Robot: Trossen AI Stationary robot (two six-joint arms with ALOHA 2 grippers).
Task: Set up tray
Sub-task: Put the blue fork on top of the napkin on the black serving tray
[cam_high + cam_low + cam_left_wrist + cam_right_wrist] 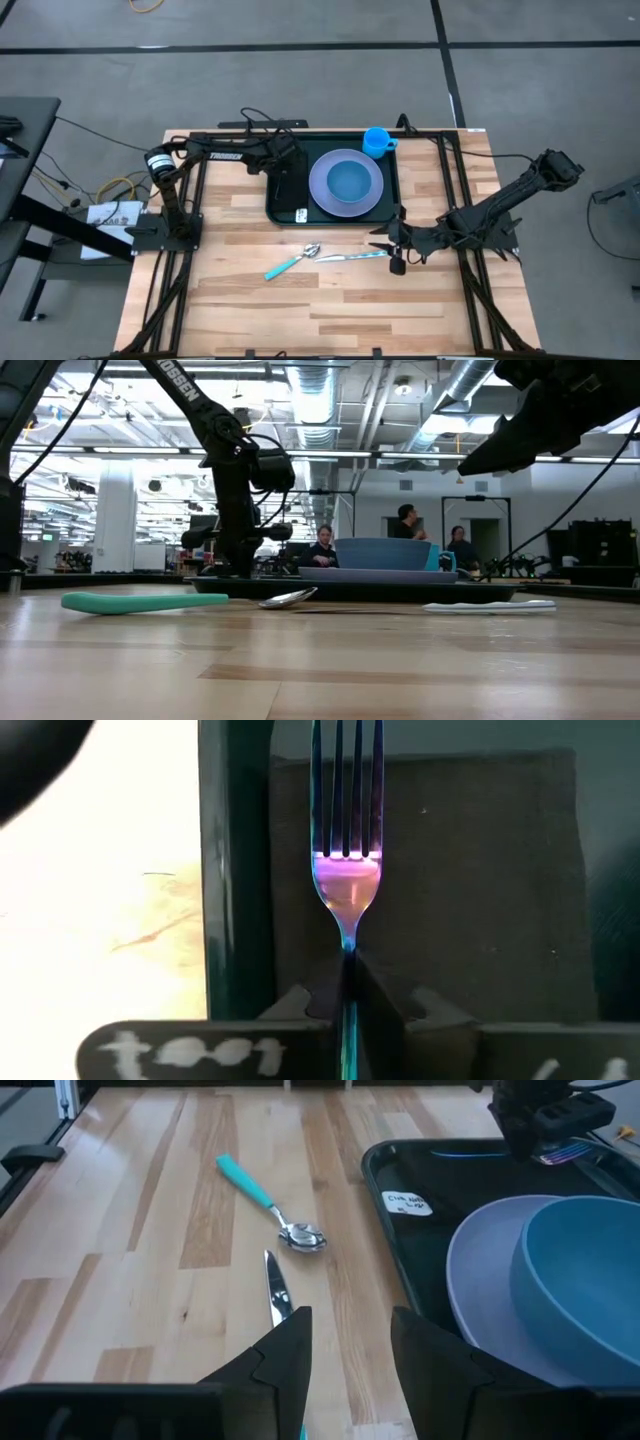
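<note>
Tray (285,205) at worktop's far edge has plate (345,183), bowl, cup; my left gripper (283,158) fingers clamp fork (346,840) over it, right gripper (392,246) half-open over knife (352,256); spoon (292,262) left.

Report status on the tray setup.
Left end effector shut on fork over tray. Right end effector open above knife. Nothing blocking.

I count one tray (285,196), one lavender plate (322,196), one blue bowl (351,181), one cup (377,140), one fork (347,840), one teal-handled spoon (292,262), one knife (350,257).
</note>
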